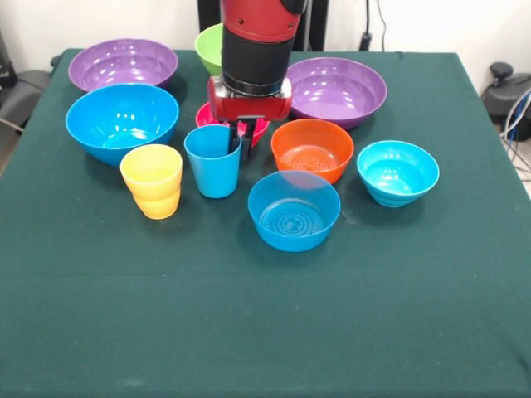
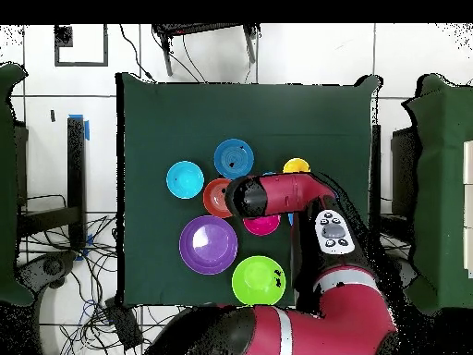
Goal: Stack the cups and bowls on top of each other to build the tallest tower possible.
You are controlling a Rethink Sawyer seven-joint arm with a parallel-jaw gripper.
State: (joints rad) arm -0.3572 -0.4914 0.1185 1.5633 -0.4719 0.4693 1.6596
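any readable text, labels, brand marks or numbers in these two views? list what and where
None readable in either view.
Arm: no visible logo or lettering on the red and black casing in the front view.
Panel on the arm: round buttons only; any markings are too small to read.
Bowls, e.g. the orange bowl, and the blue cup and yellow cup: plain, unprinted.
Green table cover: plain.

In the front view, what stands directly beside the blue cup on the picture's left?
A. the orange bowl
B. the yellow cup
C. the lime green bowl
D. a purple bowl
B: the yellow cup stands upright just left of the blue cup, while the orange bowl sits to the right.
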